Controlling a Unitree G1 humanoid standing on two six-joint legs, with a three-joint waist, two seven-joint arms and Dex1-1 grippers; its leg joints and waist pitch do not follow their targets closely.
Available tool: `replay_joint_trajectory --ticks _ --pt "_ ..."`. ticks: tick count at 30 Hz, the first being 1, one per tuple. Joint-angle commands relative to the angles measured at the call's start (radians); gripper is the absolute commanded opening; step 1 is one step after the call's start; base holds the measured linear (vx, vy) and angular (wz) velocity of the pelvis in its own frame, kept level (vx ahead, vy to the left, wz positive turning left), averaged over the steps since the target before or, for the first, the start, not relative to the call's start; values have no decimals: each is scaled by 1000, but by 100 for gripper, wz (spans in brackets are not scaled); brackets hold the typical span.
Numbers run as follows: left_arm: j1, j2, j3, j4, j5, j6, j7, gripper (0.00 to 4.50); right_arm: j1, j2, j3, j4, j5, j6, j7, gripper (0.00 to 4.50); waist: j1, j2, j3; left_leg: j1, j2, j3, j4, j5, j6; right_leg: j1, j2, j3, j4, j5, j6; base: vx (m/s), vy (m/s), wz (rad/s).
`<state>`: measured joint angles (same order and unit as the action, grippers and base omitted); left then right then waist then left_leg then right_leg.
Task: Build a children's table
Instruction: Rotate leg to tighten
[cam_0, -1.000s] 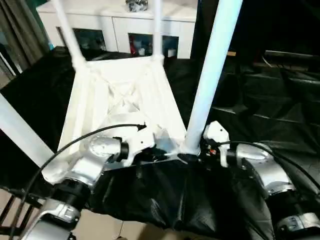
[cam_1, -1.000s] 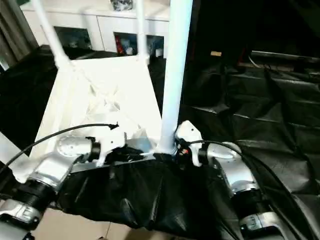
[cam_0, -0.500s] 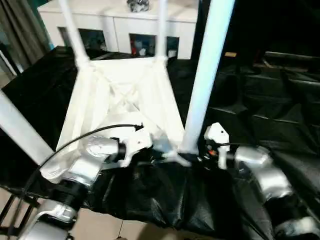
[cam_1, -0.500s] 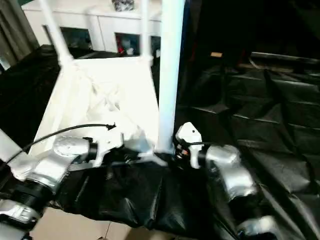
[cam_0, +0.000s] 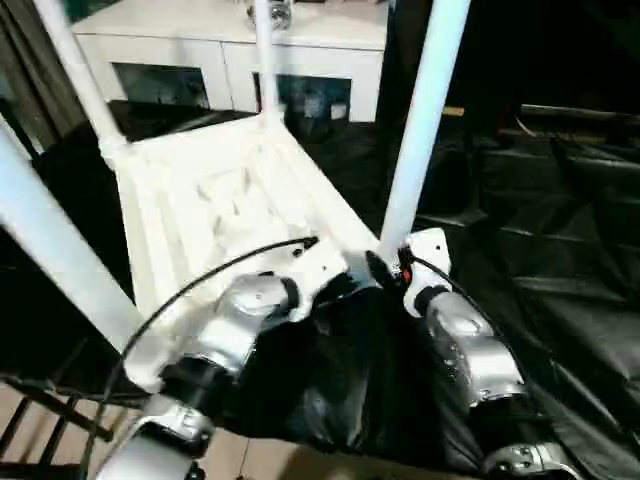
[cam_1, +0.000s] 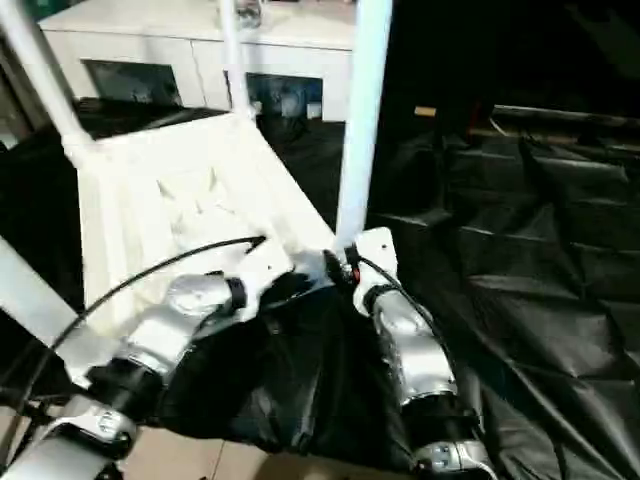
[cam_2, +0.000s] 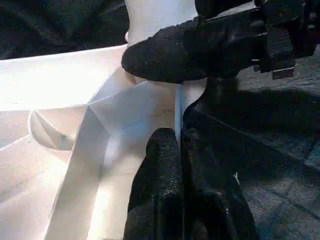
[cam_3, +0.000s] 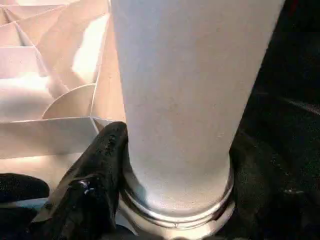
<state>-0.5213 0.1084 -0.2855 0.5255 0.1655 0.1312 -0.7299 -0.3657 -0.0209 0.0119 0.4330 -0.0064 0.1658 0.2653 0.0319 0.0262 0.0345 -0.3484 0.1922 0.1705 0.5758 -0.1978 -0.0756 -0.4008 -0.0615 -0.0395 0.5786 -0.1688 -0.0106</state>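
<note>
The left tool (cam_2: 181, 145), its two black fingers clenched together, pinches a thin white rib at the near corner of the upturned white plastic rectangular table top (cam_0: 215, 205). The right tool (cam_3: 175, 165) grasps the base of the near right white tubular leg (cam_0: 420, 120), one black finger (cam_3: 97, 165) pressed against the tube just above the rounded corner socket (cam_3: 175, 210) in which it stands; the other finger cannot be made out. In the left wrist view that same right-hand finger (cam_2: 200, 47) lies across the leg directly beyond the left tool's fingertips.

The table top lies ribbed underside up on the black-draped bench (cam_0: 560, 240), its near edge at about six o'clock in the head views, just ahead of the two silver forearms. Four white legs rise from its corners: the gripped one at one o'clock, the near left leg (cam_0: 50, 250) slanting out toward nine o'clock, and two far legs (cam_0: 75, 80) (cam_0: 265, 55) standing at eleven and twelve o'clock. Beyond the bench, at twelve o'clock, stands a white cabinet with glass doors (cam_0: 230, 55). A black cable (cam_0: 210, 280) arcs over the left forearm.
</note>
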Motion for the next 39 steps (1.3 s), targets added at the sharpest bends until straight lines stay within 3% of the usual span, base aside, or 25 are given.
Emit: replay_joint_trajectory --ticks 1,6,11,18,23,24,28,30,39 --pt "-1 -63 -63 -31 -26 -30 -19 0 5 53 71 9 25 38 63 347 -1 -8 -46 -5 24 -4 -68 -210 35 44 -63 36 -72 -272 -164 0 0 0" --pt "18 -19 -49 -52 -32 -42 -58 0 6 -11 59 -7 30 27 134 392 0 -8 -48 -7 27 -4 -67 -197 46 48 -64 35 -68 -246 -178 0 0 0" --pt "34 54 -37 -72 -70 -85 -169 0 -15 -145 84 27 23 -41 304 392 0 -5 -48 -8 26 -2 -62 -192 64 48 -65 34 -67 -221 -201 0 0 0" --pt "48 144 -20 -86 -116 -121 -303 0 -18 -284 113 -5 85 -66 638 392 7 -6 -50 -8 32 -1 -59 -163 93 54 -65 32 -54 -145 -241 0 0 0" --pt "58 198 -19 -99 -154 -129 -401 0 -9 -349 157 -45 155 -48 823 392 10 -9 -51 -8 34 0 -58 -148 100 56 -66 29 -53 -159 -244 0 0 0" --pt "58 206 -19 -97 -159 -135 -417 0 -10 -356 163 -48 162 -49 846 365 13 -11 -51 -8 34 1 -56 -145 105 56 -64 28 -51 -155 -246 0 0 0" --pt "57 232 -25 -95 -172 -138 -472 0 -15 -366 171 -56 184 -26 932 357 16 -10 -51 -7 36 3 -55 -139 103 52 -64 28 -49 -152 -253 0 0 0" --pt "55 236 -29 -95 -171 -137 -486 0 -15 -370 180 -61 185 -20 952 315 19 -9 -51 -6 37 4 -55 -138 102 51 -65 28 -49 -150 -256 0 0 0" --pt "42 235 -31 -73 -173 -147 -491 0 -2 -373 196 -77 196 -12 967 256 29 -7 -53 -3 36 3 -55 -139 86 52 -65 29 -48 -154 -247 0 0 0"
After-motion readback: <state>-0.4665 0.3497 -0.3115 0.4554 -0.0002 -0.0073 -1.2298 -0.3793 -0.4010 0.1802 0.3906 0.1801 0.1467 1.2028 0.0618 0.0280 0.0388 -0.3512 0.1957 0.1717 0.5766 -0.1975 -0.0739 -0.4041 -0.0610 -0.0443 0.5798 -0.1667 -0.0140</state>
